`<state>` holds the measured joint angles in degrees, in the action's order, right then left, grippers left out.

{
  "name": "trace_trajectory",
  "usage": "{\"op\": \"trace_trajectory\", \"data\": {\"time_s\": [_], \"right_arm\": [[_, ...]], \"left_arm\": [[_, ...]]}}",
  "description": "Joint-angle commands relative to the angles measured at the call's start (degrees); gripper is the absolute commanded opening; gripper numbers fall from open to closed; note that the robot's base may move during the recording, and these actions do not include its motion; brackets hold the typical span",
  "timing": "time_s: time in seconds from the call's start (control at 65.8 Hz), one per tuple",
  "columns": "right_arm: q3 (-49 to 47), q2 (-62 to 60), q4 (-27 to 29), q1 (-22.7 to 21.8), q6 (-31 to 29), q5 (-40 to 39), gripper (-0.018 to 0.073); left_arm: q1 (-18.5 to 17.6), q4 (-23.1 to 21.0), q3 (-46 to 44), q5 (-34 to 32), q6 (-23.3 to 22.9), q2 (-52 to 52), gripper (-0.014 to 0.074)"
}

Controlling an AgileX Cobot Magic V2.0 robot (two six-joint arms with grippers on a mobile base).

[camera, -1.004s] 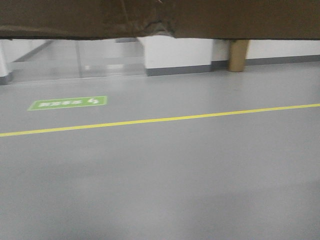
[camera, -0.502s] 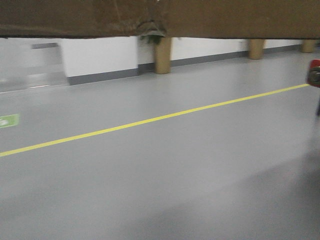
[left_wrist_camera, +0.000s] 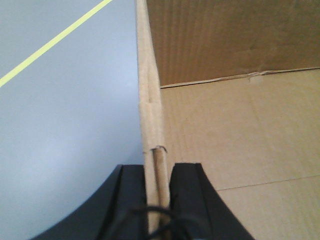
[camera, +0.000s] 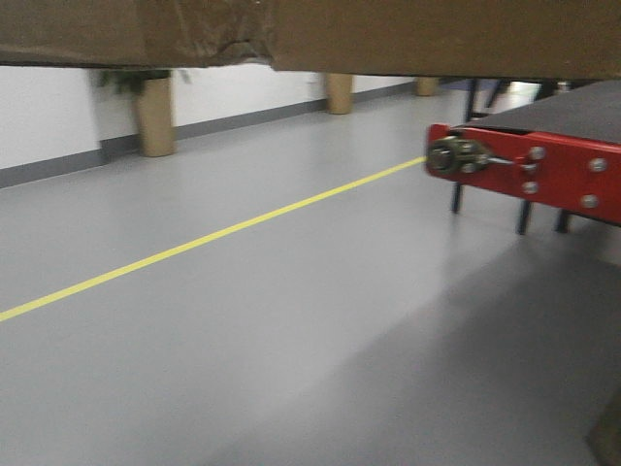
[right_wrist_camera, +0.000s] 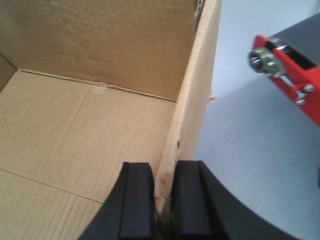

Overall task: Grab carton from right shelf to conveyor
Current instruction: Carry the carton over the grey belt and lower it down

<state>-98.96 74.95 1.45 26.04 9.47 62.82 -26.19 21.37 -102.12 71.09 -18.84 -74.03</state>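
**Over open floor (camera: 291,369): carton (camera: 408,34) pinched at both side walls, conveyor (camera: 543,165) at the right**

At the left, my left pincer (left_wrist_camera: 159,180) is pinching the carton's left wall. One black finger sits outside and one inside, with the cardboard edge upright between them. Beyond that wall I see only grey floor and a yellow line (left_wrist_camera: 50,45). The carton hangs in the air across the top of the front view, its lower edge dented left of middle. It is open, and the parts of the inside that the wrist views show are bare. On the right wall my right pincer (right_wrist_camera: 162,185) is clamped the same way, straddling the edge. Further right the conveyor shows its red frame end and dark belt, near the carton but apart from it.

I judge this to be the carry leg, with the set-down not yet done. To do it well I'd hold both grips firm and level so the thin walls don't bow or tear. I'd bring the base round until the belt lies squarely ahead and lift the carton's bottom clear of the red frame end. Only once it rests well onto the belt would I spread either pincer.
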Motion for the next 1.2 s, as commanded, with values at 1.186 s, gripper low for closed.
{"op": "trace_trajectory", "data": {"time_s": [1.186], "right_arm": [[-0.4,-0.8,0.0,0.0,-0.9,-2.0,-0.0066]], "left_arm": [[0.0,8.8,-0.1,-1.1,0.4,0.5,-0.0020]]}}
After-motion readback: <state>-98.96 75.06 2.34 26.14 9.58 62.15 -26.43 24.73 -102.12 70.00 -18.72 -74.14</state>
